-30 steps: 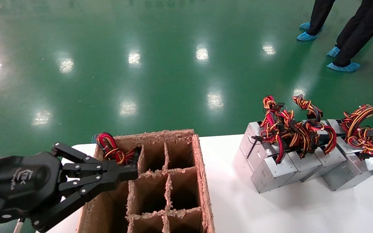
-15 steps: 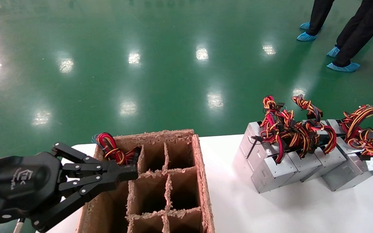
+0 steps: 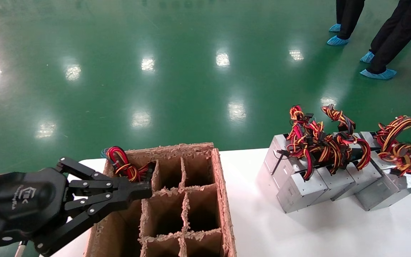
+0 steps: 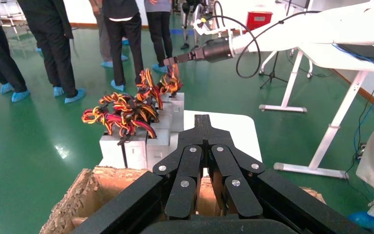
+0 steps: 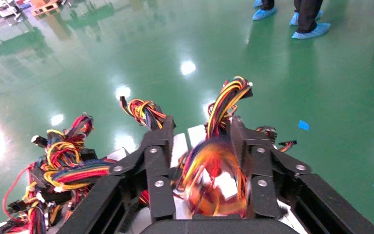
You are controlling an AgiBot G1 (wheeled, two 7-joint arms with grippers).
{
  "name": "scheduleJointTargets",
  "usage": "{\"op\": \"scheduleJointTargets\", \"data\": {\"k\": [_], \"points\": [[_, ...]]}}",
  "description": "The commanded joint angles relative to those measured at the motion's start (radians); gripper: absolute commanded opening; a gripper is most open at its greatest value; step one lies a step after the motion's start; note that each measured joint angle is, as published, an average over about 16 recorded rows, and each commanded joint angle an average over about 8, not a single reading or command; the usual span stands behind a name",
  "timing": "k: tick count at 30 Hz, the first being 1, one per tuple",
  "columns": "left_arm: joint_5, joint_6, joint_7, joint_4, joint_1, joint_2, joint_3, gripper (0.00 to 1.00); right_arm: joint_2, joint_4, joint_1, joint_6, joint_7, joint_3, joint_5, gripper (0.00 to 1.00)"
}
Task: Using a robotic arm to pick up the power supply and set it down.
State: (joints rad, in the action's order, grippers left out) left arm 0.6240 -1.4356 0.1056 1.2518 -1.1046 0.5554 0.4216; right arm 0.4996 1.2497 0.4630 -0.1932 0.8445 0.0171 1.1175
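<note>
The power supply (image 3: 387, 187) has dull brushed-metal casing. The cardboard box (image 3: 223, 200) is brown, rough and frayed at its edges. The counter (image 3: 298, 232) is smooth matt white; the green floor (image 3: 177, 71) is glossy.

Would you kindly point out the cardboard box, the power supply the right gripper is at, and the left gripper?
cardboard box (image 3: 223, 200), head view, on its right wall.
power supply (image 3: 391, 185), head view, on its metal casing.
left gripper (image 3: 145, 190), head view, at its closed fingertips.
right gripper (image 5: 199, 136), right wrist view, between its fingertips.

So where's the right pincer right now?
The right pincer is at the table's far right, straddling the wire bundle of the end power supply in the row.
</note>
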Motion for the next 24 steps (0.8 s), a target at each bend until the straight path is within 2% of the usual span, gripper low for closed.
{"op": "scheduleJointTargets", "data": {"k": [1, 8, 15, 20, 24], "points": [[0.0, 0.0, 0.0, 0.0, 0.0, 0.0, 0.0, 0.0, -0.005, 0.008, -0.004, 0.004, 0.005, 0.0, -0.001, 1.0], [0.0, 0.0, 0.0, 0.0, 0.0, 0.0, 0.0, 0.0, -0.007, 0.048, -0.007, 0.018, 0.0, -0.022, -0.004, 1.0], [0.0, 0.0, 0.0, 0.0, 0.0, 0.0, 0.0, 0.0, 0.017, 0.087, -0.003, 0.0, -0.055, -0.075, -0.007, 1.0], [0.0, 0.0, 0.0, 0.0, 0.0, 0.0, 0.0, 0.0, 0.023, 0.09, 0.025, -0.063, -0.098, -0.067, -0.026, 1.0], [0.0, 0.0, 0.0, 0.0, 0.0, 0.0, 0.0, 0.0, 0.028, 0.087, 0.065, -0.146, -0.135, -0.042, -0.051, 1.0]]}}
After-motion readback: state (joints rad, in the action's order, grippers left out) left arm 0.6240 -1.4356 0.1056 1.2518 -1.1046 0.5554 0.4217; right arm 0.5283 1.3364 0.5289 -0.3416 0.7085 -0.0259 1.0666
